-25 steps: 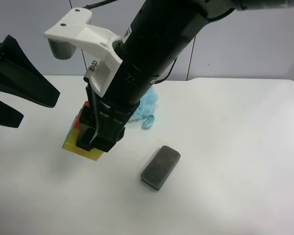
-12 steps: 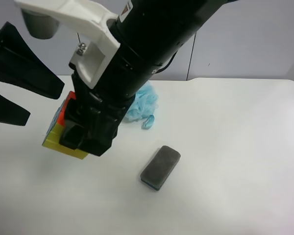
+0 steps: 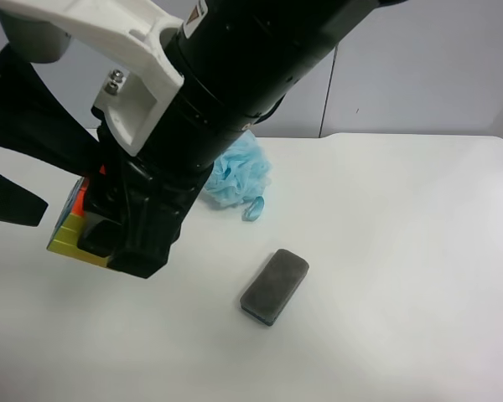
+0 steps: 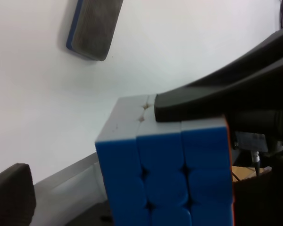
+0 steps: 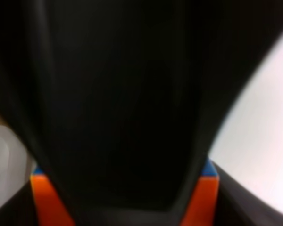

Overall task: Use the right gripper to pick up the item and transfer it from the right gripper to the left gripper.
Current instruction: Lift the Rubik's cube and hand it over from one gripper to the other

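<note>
The puzzle cube [image 3: 65, 230] hangs above the table at the exterior high view's left, showing yellow, orange and blue. My right gripper [image 3: 109, 243], on the thick black arm with the white housing, is shut on it. My all-black left gripper [image 3: 65, 182] is open, with its wedge fingers spread above and below the cube's upper left side. In the left wrist view the cube's blue face [image 4: 165, 174] fills the front and a black finger [image 4: 217, 94] lies across its pale face. In the right wrist view orange corners of the cube [image 5: 205, 197] show beside a large black shape.
A grey rectangular pad [image 3: 274, 286] lies on the white table [image 3: 402, 251] right of the cube; it also shows in the left wrist view [image 4: 94, 26]. A light-blue mesh puff [image 3: 235, 176] sits behind the right arm near the table's back.
My right arm has lifted the cube and carried it toward the exterior high view's left, up to the spread left fingers. The left gripper has barely moved.
</note>
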`<control>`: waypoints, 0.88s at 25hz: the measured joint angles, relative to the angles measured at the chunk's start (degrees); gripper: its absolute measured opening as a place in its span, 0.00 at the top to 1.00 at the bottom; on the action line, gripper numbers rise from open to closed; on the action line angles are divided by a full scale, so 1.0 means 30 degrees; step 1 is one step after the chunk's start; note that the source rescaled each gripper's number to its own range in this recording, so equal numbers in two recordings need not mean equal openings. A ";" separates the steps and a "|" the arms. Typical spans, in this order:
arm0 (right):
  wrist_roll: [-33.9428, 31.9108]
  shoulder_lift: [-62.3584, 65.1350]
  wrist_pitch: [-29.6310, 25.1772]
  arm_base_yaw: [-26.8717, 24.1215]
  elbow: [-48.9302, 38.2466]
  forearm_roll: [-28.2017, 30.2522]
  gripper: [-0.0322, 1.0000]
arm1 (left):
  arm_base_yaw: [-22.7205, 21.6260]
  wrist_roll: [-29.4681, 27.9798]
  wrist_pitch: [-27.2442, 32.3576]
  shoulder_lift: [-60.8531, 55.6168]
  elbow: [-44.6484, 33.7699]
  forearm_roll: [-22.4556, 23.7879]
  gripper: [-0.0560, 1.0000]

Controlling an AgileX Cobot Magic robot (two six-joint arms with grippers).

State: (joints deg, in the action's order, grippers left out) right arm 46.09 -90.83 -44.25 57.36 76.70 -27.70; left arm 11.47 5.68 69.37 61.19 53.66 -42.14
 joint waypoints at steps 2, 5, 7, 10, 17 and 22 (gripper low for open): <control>-0.0008 0.0000 0.0145 0.0000 0.0000 -0.0037 0.96 | 0.0000 -0.0266 0.0018 0.0000 0.0000 0.0000 0.00; -0.0095 0.0000 0.0551 0.0000 0.0000 -0.0311 0.96 | 0.0000 -0.0673 0.0018 0.0000 0.0000 0.0000 0.00; -0.0138 0.0000 0.0793 0.0000 0.0000 -0.0664 0.96 | 0.0000 -0.0744 0.0018 0.0000 0.0000 0.0000 0.00; -0.0138 0.0000 0.0958 0.0000 0.0000 -0.0971 0.96 | 0.0000 -0.0789 0.0018 0.0000 0.0000 0.0000 0.00; -0.0138 0.0065 0.1086 0.0000 0.0000 -0.1383 0.96 | 0.0000 -0.0789 0.0018 0.0000 0.0000 0.0000 0.00; -0.0138 0.0225 0.1137 0.0000 0.0000 -0.1482 0.96 | 0.0000 -0.0789 0.0018 0.0000 0.0000 0.0000 0.36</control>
State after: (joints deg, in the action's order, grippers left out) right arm 45.68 -90.15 -40.84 57.36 76.70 -32.15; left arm 11.47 3.31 69.42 61.19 53.66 -42.14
